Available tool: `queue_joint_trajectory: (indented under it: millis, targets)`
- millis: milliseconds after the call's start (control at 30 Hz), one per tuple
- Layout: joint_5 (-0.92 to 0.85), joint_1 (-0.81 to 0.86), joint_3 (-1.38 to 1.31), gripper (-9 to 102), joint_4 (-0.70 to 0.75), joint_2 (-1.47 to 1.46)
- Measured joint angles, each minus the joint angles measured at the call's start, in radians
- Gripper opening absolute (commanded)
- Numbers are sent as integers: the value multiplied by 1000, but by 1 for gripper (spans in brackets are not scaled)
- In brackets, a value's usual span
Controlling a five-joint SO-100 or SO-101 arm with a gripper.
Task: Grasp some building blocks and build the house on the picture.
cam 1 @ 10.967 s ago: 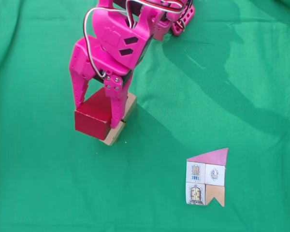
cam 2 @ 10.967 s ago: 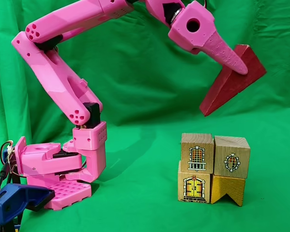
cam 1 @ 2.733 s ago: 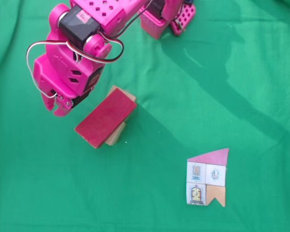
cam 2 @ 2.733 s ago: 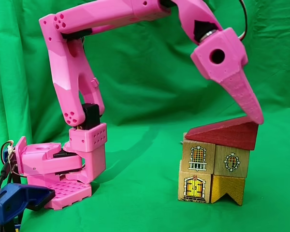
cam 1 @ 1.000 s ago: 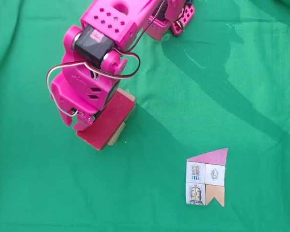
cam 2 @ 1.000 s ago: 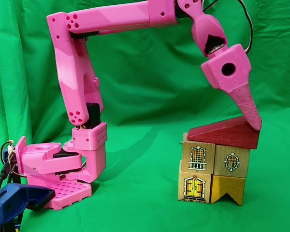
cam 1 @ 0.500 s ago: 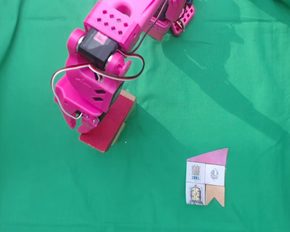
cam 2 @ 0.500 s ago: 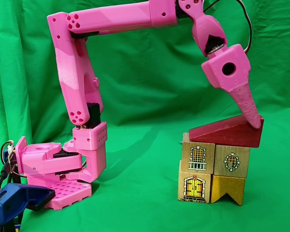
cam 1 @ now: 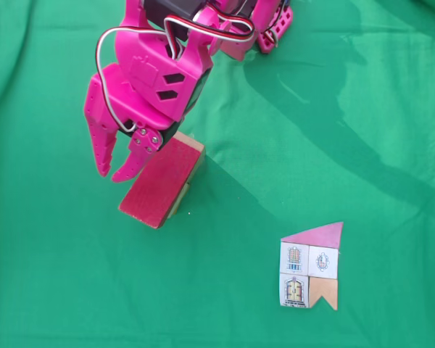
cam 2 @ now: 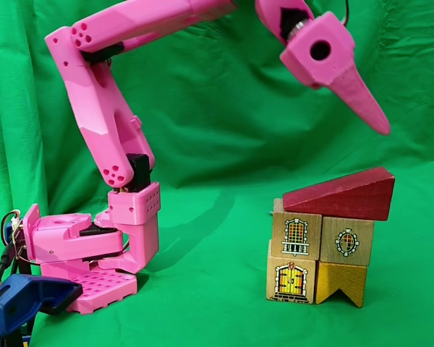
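Note:
The house of building blocks stands on the green cloth. Its dark red wedge roof (cam 2: 340, 194) (cam 1: 159, 185) lies across two wooden blocks with printed windows (cam 2: 295, 234) (cam 2: 346, 241). Those rest on a door block (cam 2: 290, 280) and a yellow notched block (cam 2: 342, 281). In the fixed view from above, only tan edges (cam 1: 180, 200) show from under the roof. My pink gripper (cam 2: 376, 124) (cam 1: 114, 175) hangs above the roof's high end without touching it. It is open with nothing between its fingers. The picture (cam 1: 311, 265), a small paper house, lies flat at the lower right.
The arm's pink base (cam 2: 94, 253) stands to the left of the house in a fixed view, with a blue clamp (cam 2: 25, 300) at the lower left corner. Green cloth (cam 1: 348, 130) covers the table and the backdrop.
The gripper's tip was resting on the high end of the red roof; now it has lifted up and away. The roof stays on the blocks.

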Motion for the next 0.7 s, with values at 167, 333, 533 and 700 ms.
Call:
queue_joint_trajectory:
  millis: [167,333,533,700]
  targets:
    - [3,-80,120,1,0,118]
    - [0,-184,268,1,0,299]
    - [5,-311,500,1,0,535]
    - [-3,-391,707,1,0,699]
